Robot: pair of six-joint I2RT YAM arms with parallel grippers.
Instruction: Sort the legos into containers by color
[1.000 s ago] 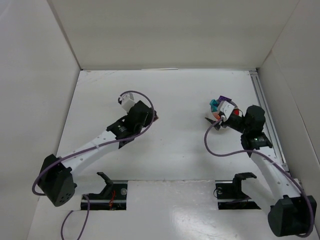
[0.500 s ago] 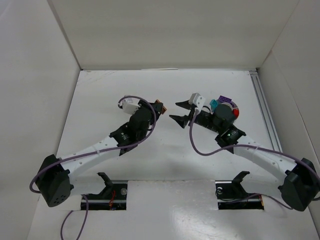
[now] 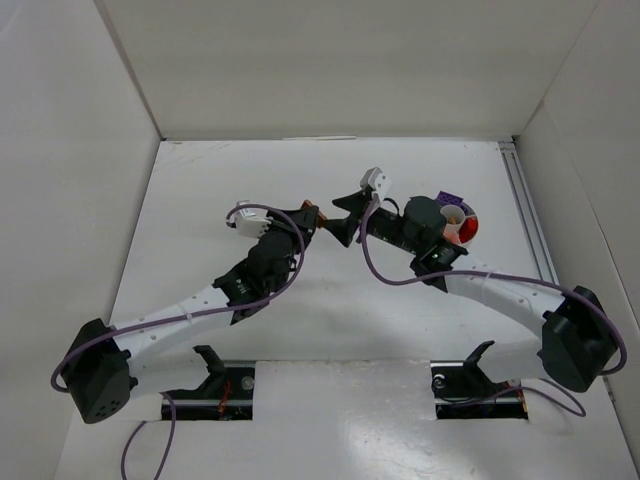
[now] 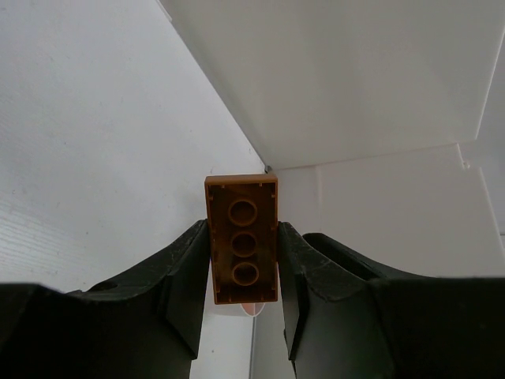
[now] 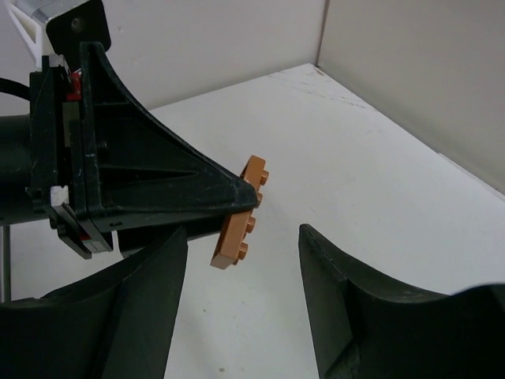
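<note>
- Brown lego brick is pinched by its two long edges in the left end effector [image 4: 242, 264]. It hangs above the middle of the counter [image 3: 330, 320], with its underside tubes facing the left wrist camera.
- Right end effector [image 5: 241, 230] is spread. In its own view the brick's free end shows between its fingers, with no contact that I can see.
- Hard, stiff plastic with very little weight, so it should not bend or crush. Its smooth faces could let it twist or flick out if it is squeezed off-centre.
- For a handover, I judge the best hold to be the exposed end, with pads flat on the long edges or broad faces and clear of the left fingers.
- White bowl [image 3: 452, 213], with red pieces in it, sits well apart to the right. A purple brick [image 3: 449, 197] lies just beside it.
</note>
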